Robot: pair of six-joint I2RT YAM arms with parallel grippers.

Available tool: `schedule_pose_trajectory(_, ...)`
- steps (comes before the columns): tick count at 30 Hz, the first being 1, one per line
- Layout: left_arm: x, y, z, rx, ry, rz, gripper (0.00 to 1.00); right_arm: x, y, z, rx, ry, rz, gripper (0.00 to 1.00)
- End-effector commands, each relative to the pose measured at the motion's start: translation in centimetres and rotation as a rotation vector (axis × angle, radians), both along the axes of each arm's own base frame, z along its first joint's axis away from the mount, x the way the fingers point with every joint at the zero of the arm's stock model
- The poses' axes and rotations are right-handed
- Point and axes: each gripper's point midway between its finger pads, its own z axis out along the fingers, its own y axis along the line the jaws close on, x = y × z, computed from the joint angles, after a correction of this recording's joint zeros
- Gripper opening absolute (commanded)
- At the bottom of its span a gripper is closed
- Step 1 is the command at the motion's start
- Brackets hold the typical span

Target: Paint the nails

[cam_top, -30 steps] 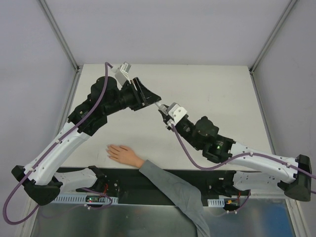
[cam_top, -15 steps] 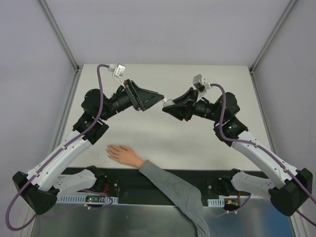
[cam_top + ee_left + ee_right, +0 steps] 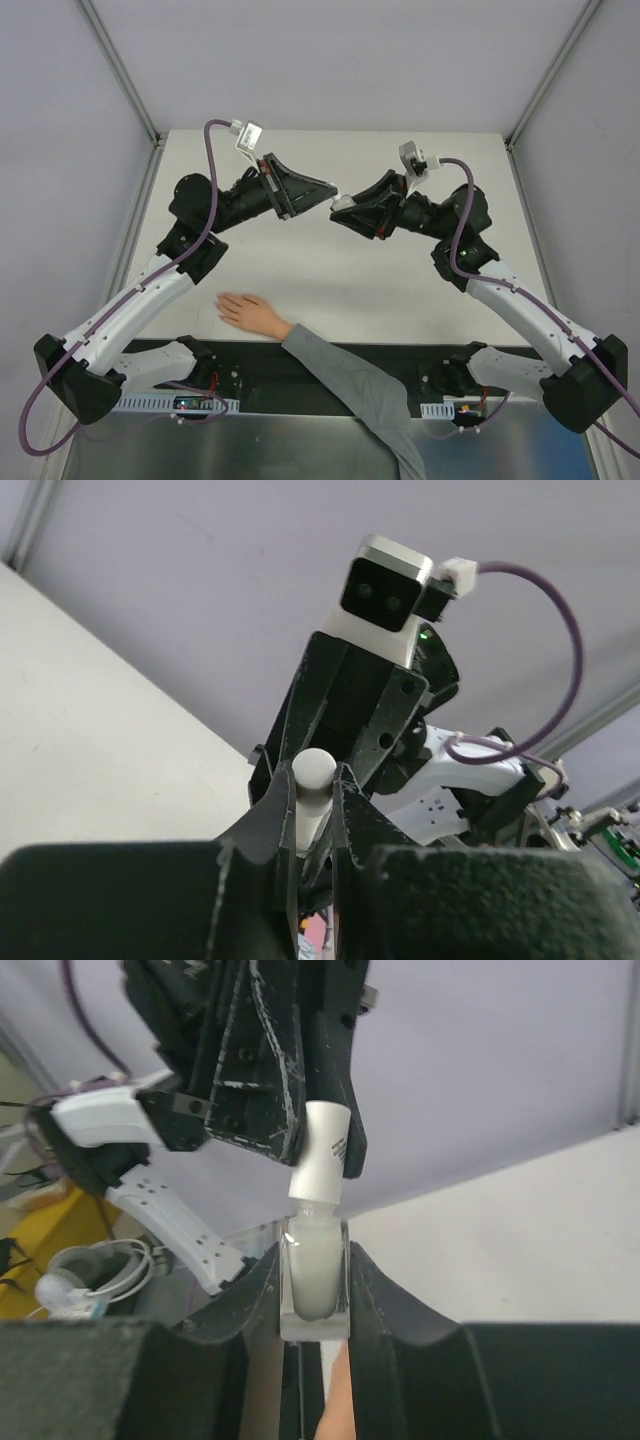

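Our right gripper [image 3: 316, 1305] clamped the bottle [image 3: 315, 1278] and our left gripper [image 3: 313, 802] pinched its cap [image 3: 325, 1150] in mid-air, cap not yet off, so the nails [image 3: 224, 304], on the hand [image 3: 248, 311] lying near-left, were all left for us to paint.

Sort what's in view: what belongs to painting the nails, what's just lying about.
Job: nails on the pale hand; polish bottle in the right hand; its cap in the left hand.
Just there: table; purple cable.
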Motion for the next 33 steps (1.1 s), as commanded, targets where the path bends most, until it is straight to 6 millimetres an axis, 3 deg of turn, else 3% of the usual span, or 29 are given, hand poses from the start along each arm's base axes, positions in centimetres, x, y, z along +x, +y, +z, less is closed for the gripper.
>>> schedule_pose_trajectory(1,0.8,0.2,2.2,0.02,-0.034,0.098,0.0,1.6,-0.1,-0.2,-0.104,-0.083,-0.263,0.0)
schedule_pose_trajectory(2,1.3,0.2,1.9,0.051,-0.02,0.154,0.0,2.8,-1.5,-0.5,-0.24,-0.327,-0.485,0.0)
schedule_pose_trajectory(3,2.3,0.0,-0.2,0.135,0.057,0.283,0.0,3.4,-3.3,0.0,-0.322,-0.347,-0.885,0.0)
schedule_pose_trajectory(5,2.7,0.1,0.2,0.165,0.045,0.346,0.0,3.1,-4.1,0.3,-0.41,-0.491,-1.073,0.0)
schedule_pose_trajectory(9,3.0,-0.7,-0.1,0.162,0.083,0.33,0.0,1.3,-2.3,0.4,-0.344,-0.516,-0.913,0.0)
schedule_pose_trajectory(13,2.4,-1.0,0.8,0.143,0.07,0.287,0.0,0.4,-2.2,0.1,-0.24,-0.458,-0.781,0.0)
schedule_pose_trajectory(22,1.8,0.4,1.7,0.117,0.025,0.32,0.0,0.9,-2.8,-0.8,-0.214,-0.384,-0.686,0.0)
schedule_pose_trajectory(29,2.2,3.4,2.4,0.125,-0.031,0.433,0.0,0.3,-3.2,-1.9,-0.195,-0.333,-0.631,0.0)
schedule_pose_trajectory(33,3.7,6.8,-0.1,0.228,0.021,0.593,0.0,0.3,-4.0,-2.0,-0.153,-0.278,-0.563,0.0)
